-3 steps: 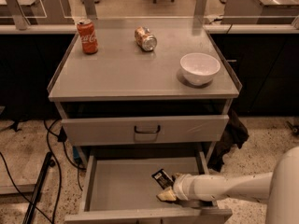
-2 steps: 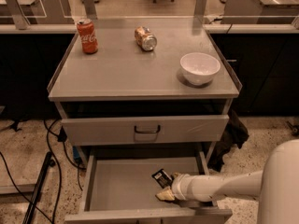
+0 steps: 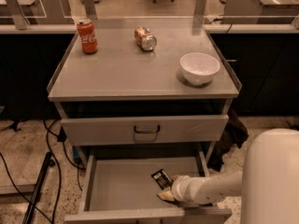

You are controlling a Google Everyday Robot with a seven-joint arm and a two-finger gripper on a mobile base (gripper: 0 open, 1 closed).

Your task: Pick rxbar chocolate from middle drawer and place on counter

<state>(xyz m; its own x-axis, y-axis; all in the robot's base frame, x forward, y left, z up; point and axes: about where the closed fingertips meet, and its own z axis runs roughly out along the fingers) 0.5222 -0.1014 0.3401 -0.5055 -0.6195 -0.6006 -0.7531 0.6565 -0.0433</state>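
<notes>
- In the open middle drawer point(image 3: 120, 189), toward its right side, the rxbar chocolate point(image 3: 160, 178) lies flat on the bare floor, well below the surface point(image 3: 131, 73) it must reach.
- The end effector point(image 3: 167, 195) sits low inside the drawer near the front wall, just beside the bar's near end. It is partly open, but whether it has any hold on the bar, I cannot tell.
- The bar is probably very light and thin, with a slick, crinkly wrapper and a slightly bendable body. It is not fragile, but it is likely to skid along the metal floor when nudged.
- The best hold is probably across the narrow width near the middle. Because the bar lies flat, there is little edge to get under, so pressing down before closing should help.
- The white arm point(image 3: 212, 189) enters from the lower right over the drawer's right front corner. Its forearm slopes down and points left.
- On the surface stand a red can point(image 3: 87, 36), a tan can point(image 3: 145, 38) on its side and a white bowl point(image 3: 200, 68), with bare metal at front left.
</notes>
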